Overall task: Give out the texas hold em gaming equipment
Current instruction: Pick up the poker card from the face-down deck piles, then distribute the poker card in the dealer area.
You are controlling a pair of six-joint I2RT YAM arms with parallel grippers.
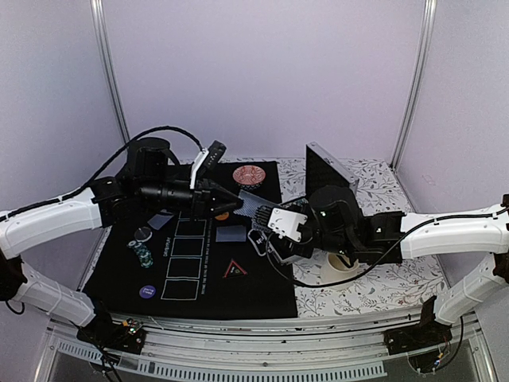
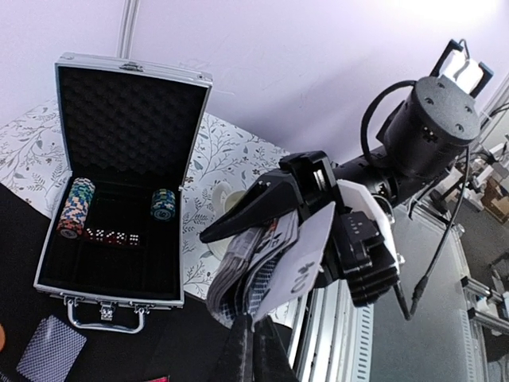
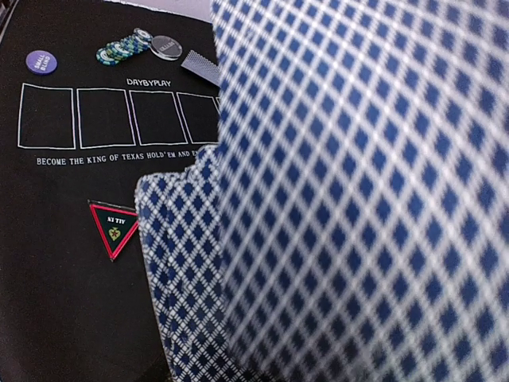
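Left gripper [image 2: 248, 338]: closed, pinching the bottom edge of one card [image 2: 306, 255] at the deck, above the mat's [image 1: 119, 274] middle.
Right gripper [image 1: 261, 221]: clamped on the fanned deck [image 2: 246, 270], held near the mat's right side.
Card: face partly showing, apparently only half out of the deck.
Set out: two dealt cards [image 1: 231, 233], chips [image 1: 141, 253], black disc [image 1: 142, 234], purple disc [image 1: 147, 292], orange disc [image 1: 222, 216], triangle [image 1: 235, 269].
Left to do: no card lies in the boxes [image 1: 184, 259]; most cards are in the deck; more chips sit in the case [image 2: 119, 263].
Progress: looks partway through.
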